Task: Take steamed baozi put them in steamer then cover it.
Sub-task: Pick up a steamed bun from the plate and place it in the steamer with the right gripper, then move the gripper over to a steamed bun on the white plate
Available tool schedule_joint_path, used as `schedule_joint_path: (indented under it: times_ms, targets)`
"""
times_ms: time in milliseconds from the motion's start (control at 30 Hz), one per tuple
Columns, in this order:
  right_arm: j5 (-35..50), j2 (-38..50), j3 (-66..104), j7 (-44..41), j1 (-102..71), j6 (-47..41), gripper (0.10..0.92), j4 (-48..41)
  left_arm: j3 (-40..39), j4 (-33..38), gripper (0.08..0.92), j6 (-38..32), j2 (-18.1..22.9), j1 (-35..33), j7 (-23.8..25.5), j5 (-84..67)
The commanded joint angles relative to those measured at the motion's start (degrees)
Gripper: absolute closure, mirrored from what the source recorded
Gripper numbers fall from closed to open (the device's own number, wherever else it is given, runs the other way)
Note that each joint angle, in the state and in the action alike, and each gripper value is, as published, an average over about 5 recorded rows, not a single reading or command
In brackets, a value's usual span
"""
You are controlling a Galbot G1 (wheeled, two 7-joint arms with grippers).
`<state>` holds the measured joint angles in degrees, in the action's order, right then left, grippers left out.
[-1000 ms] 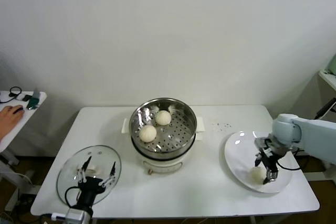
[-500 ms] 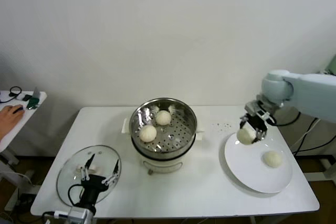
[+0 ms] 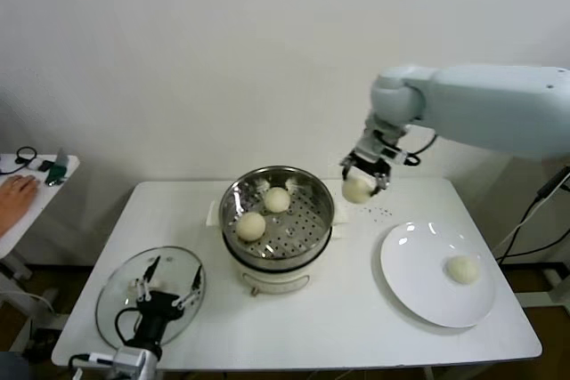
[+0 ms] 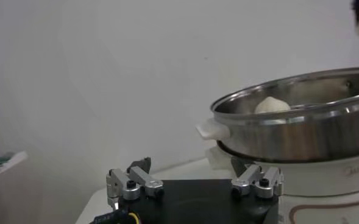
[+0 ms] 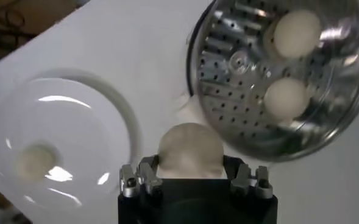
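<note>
My right gripper (image 3: 361,176) is shut on a cream-white baozi (image 3: 358,189) and holds it in the air just right of the steamer (image 3: 277,216); the wrist view shows the bun (image 5: 188,149) between the fingers. The steel steamer basket (image 5: 277,79) on its cream pot base holds two baozi (image 3: 251,225) (image 3: 277,199). One more baozi (image 3: 461,269) lies on the white plate (image 3: 419,264) at the right. The glass cover (image 3: 125,287) with its white handle lies flat at the table's front left. My left gripper (image 3: 166,295) is open, low over the cover.
A side table (image 3: 22,186) at far left holds small items and a person's hand (image 3: 13,193). A white wall stands behind the table. The steamer's rim (image 4: 289,97) rises beyond my left gripper in its wrist view.
My right gripper closed on a baozi on the plate, lifted it, and carried it left and up to the steamer's right edge. The left arm stayed put.
</note>
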<state>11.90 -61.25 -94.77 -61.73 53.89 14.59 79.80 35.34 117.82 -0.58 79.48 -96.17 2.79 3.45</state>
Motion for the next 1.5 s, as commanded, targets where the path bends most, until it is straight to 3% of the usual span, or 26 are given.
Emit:
schedule_joint_path:
  times_ms: [33, 433, 1133, 1400, 1500]
  targets:
    - [-8.6, -15.3, 7.3, 0.5, -5.2, 10.8, 0.328, -3.2, 0.5, 0.0, 0.177, 0.2, -0.4, 0.3, 0.1, -0.8]
    - [-16.1, -21.7, 8.9, 1.1, -13.7, 14.9, 0.33, -6.4, 0.8, 0.2, 0.177, 0.1, -0.8, 0.3, 0.0, -1.4]
    - [-19.6, -19.8, 7.6, -0.1, -17.0, 14.2, 0.319, -2.7, 0.4, -0.3, 0.177, 0.3, -1.3, 0.3, 0.0, -3.0]
    - [-18.9, -18.5, 8.6, -1.3, -16.8, 13.3, 0.21, -2.0, 0.7, -0.2, 0.177, 0.2, -1.2, 0.0, 0.0, -3.1]
    - [-18.9, -17.2, 9.3, -1.5, -15.7, 13.2, 0.204, -1.4, 0.7, -0.4, 0.177, 0.2, -1.2, 0.0, -0.1, -3.1]
